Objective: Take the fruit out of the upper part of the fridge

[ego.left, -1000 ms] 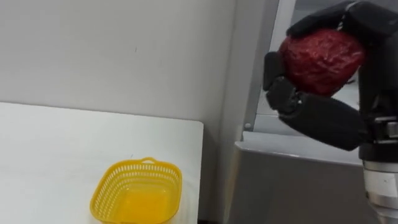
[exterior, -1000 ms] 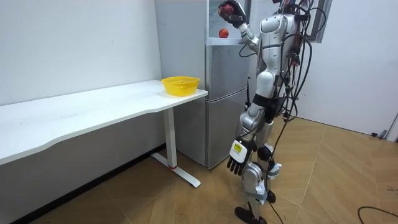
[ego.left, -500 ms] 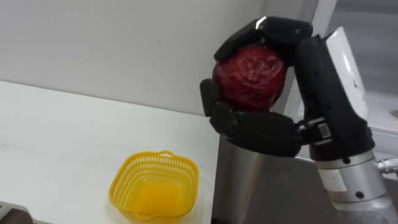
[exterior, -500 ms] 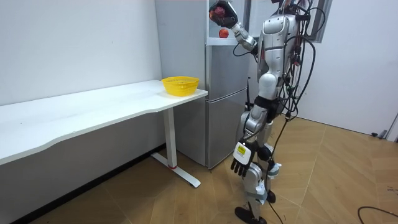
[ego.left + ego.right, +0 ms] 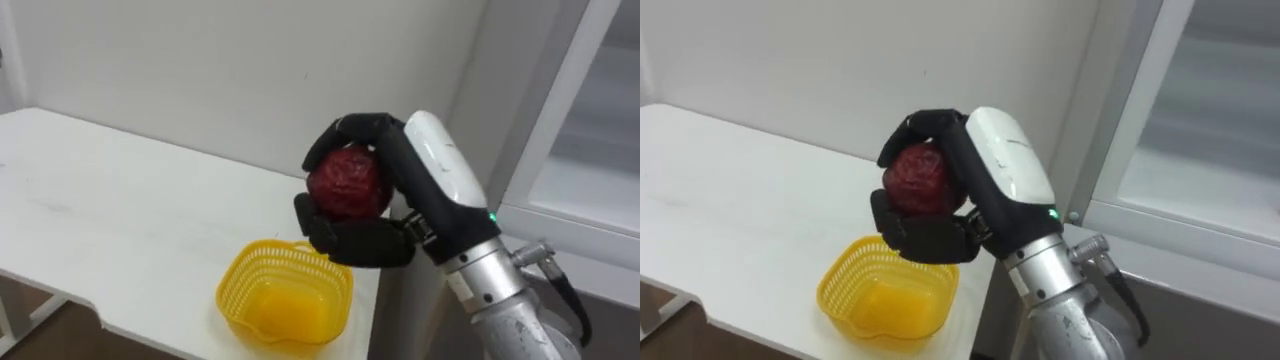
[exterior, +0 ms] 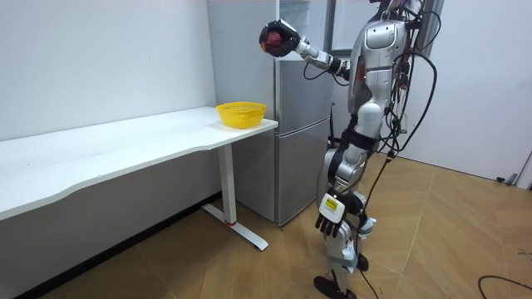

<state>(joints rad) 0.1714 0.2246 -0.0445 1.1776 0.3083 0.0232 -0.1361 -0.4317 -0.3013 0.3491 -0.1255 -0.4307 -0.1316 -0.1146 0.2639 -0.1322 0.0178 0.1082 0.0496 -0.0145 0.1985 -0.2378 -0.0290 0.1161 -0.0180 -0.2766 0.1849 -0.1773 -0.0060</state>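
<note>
A white tabletop (image 5: 120, 220) is seen against the wall, bare along its left and middle. A yellow basket (image 5: 232, 295) has been set at its right end, close to the front-right corner. That is the end nearest the fridge (image 6: 299, 124), so the basket is probably meant as the drop-off point, within an arm's sweep of the shelves.

Above the basket's far rim, and apart from it, a dark red wrinkled fruit (image 5: 347, 182) is held by the right hand (image 5: 430, 180). The fingers are curled over the top of the fruit and the thumb is wrapped beneath it, so the round shape is caged from both sides and cannot roll out. In the room view the fruit is seen high over the tabletop's end, a little toward the fridge side. A lowering move is judged to be needed before any release.

To the right, the upper fridge compartment stands open. The fruit is already clear of it.

The left hand (image 6: 331, 224) hangs by the thigh, idle; it is open and empty.
</note>
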